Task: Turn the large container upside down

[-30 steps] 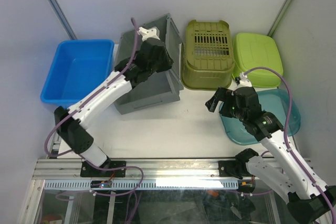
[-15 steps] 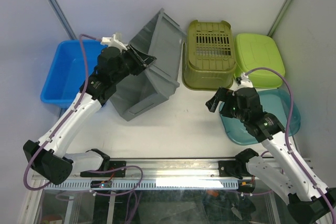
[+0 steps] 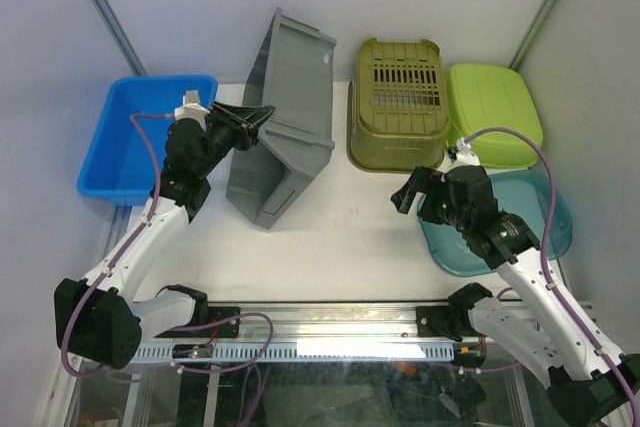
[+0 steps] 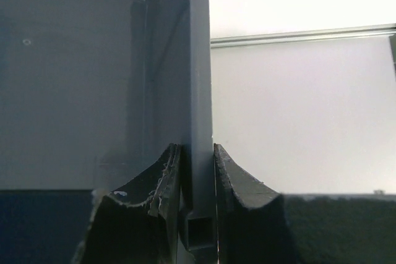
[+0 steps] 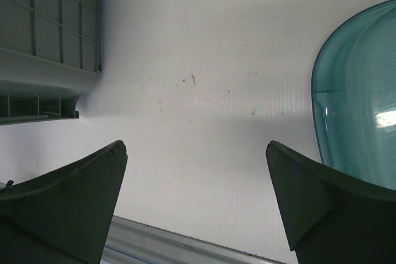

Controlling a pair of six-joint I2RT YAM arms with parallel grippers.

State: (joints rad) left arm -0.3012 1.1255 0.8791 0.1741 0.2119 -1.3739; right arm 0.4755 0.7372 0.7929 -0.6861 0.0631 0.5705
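The large grey container (image 3: 290, 117) stands tipped up on one edge in the middle of the table, its opening turned left toward the blue bin. My left gripper (image 3: 262, 115) is shut on its rim (image 4: 198, 91); the fingers (image 4: 164, 177) pinch the thin grey wall from both sides. In the right wrist view a corner of the grey container (image 5: 43, 35) shows at the upper left. My right gripper (image 3: 408, 194) hangs open over bare table (image 5: 198, 122), apart from the container, with nothing between its fingers.
A blue bin (image 3: 145, 137) sits at the far left. An olive slotted basket (image 3: 396, 102) lies upside down beside the grey container. A lime green tub (image 3: 492, 112) and a teal tub (image 3: 530, 222) lie upside down at the right. Metal rail along the near edge (image 3: 320, 322).
My left arm has swung left and lifted the container's rim, so the container rose from lying low on the table to standing on edge. The right arm has not moved.
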